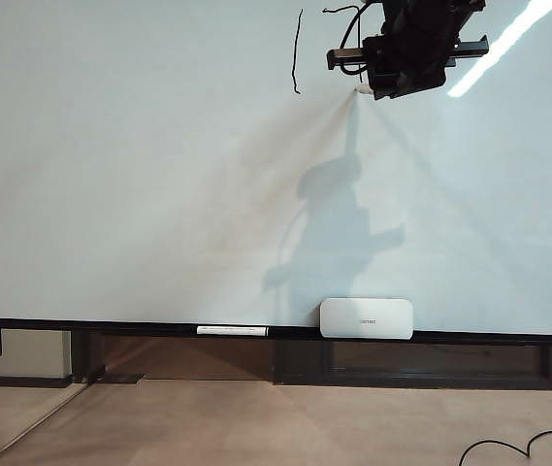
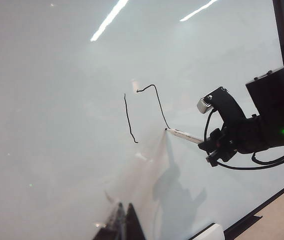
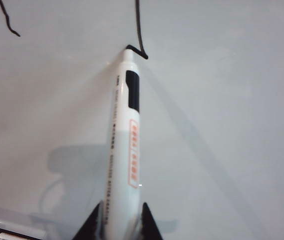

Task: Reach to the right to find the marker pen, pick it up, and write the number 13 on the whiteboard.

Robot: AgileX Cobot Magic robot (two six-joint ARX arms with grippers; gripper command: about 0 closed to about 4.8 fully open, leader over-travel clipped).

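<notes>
The whiteboard point(image 1: 111, 194) is filling the view, glossy and pale, carrying a tall black "1" stroke point(image 1: 297, 53) and a partly drawn second figure point(image 2: 154, 100). Along its black bottom ledge point(image 1: 111, 325), a thin white pen point(image 1: 232, 331) is lying flat, and a white rounded box point(image 1: 367, 317) is sitting just beside it.

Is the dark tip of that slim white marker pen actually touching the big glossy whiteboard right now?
Touching. In the right wrist view the slim white marker pen, held by the right gripper, has its tip at the end of a fresh black stroke on the glossy whiteboard.
</notes>
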